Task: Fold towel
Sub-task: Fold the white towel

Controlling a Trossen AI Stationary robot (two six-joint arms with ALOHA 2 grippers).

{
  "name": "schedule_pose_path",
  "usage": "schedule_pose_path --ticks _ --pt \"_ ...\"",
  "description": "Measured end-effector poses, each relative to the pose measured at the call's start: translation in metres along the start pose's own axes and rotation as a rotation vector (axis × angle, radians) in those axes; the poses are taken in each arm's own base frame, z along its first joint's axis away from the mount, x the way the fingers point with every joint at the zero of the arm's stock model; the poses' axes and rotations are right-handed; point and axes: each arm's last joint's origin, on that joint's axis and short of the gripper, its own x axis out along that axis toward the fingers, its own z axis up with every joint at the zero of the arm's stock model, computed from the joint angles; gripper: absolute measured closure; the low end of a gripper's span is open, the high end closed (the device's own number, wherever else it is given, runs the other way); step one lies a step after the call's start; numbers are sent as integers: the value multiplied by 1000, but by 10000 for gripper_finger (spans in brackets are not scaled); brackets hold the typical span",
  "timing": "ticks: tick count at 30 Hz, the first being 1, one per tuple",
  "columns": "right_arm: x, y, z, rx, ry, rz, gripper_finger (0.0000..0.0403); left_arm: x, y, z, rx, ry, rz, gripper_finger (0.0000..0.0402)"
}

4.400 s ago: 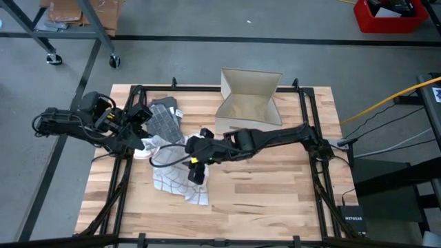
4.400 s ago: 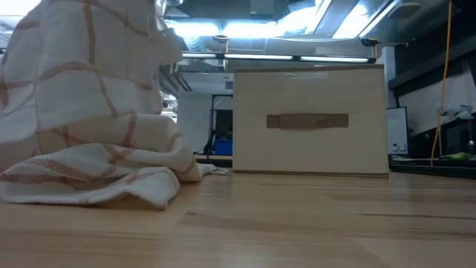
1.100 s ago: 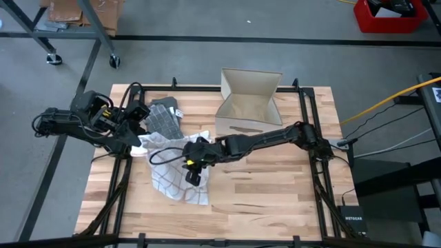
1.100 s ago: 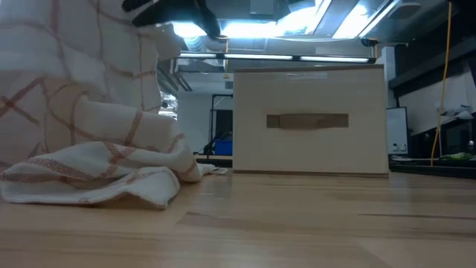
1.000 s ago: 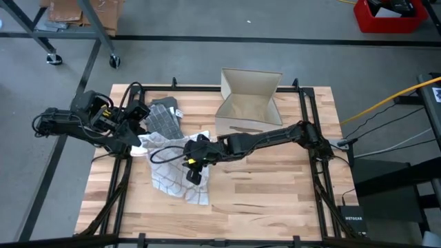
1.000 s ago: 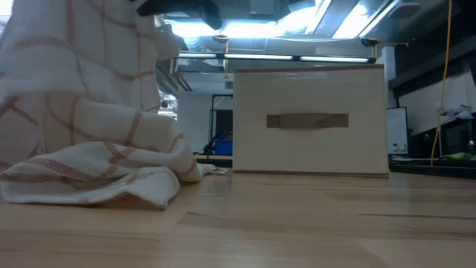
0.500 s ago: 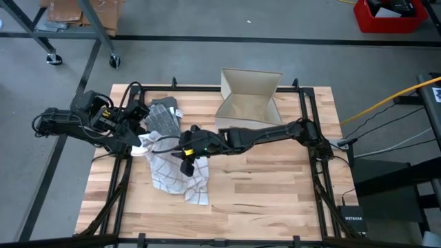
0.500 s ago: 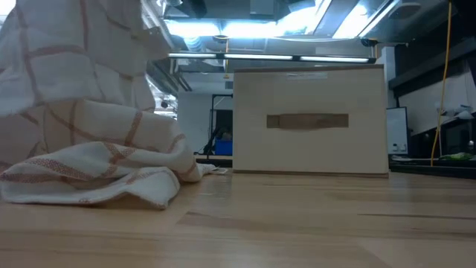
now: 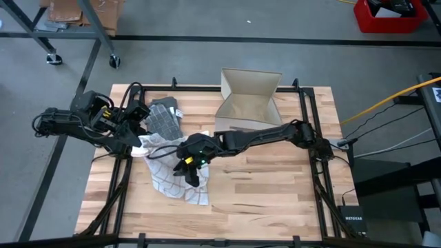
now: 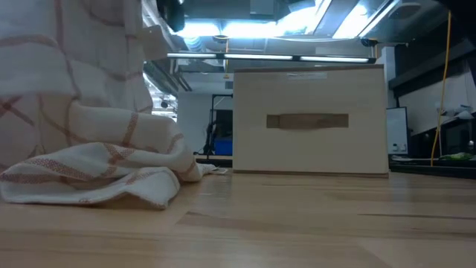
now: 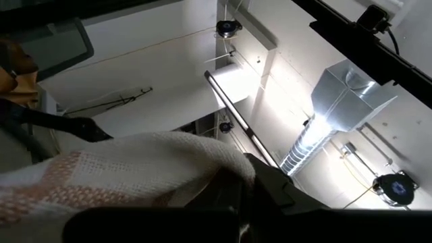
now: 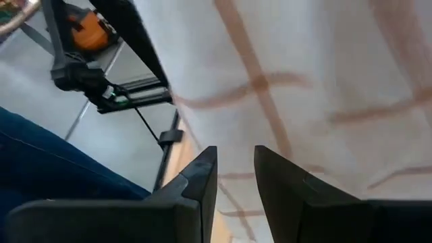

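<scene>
1. White cotton towel with thin red checks (image 9: 176, 172) hangs from the left claw at centre-left, only its lower end on the pale wooden counter (image 9: 275, 186).
2. Right claw (image 9: 190, 171) has moved toward the front and lower over the towel within the last second, its fingers (image 12: 196, 185) part-open, gripping nothing visible.
3. Left claw (image 9: 141, 138) stays clamped on the towel's upper-left edge.
4. Folding looks barely begun.

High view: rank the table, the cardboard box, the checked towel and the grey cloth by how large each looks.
1. Table, by far the largest.
2. Cardboard box and checked towel: similar, and the towel is bunched and partly hidden by the right arm, so unranked.
3. Grey cloth, smallest.
</scene>
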Motion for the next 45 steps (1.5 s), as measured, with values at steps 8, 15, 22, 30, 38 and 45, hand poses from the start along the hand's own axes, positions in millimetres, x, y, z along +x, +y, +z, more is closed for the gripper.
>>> schedule_pose_path --ticks 8,15,22,30,38,45 --pt "5 -9 -3 32 -41 -165 301 0 0 0 1 0 -1 402" --pt "-7 1 5 33 -45 -113 301 0 -1 0 -3 0 -5 401" --pt "-35 16 25 -1 -146 -145 301 0 0 0 -18 0 -3 401" --pt "-45 20 36 -19 -246 -213 301 0 0 0 -24 0 1 401" --pt "-52 25 45 -90 -309 -196 301 0 0 0 -24 1 2 401" --pt "-49 30 44 -135 -268 -31 301 0 0 0 -24 1 2 401"
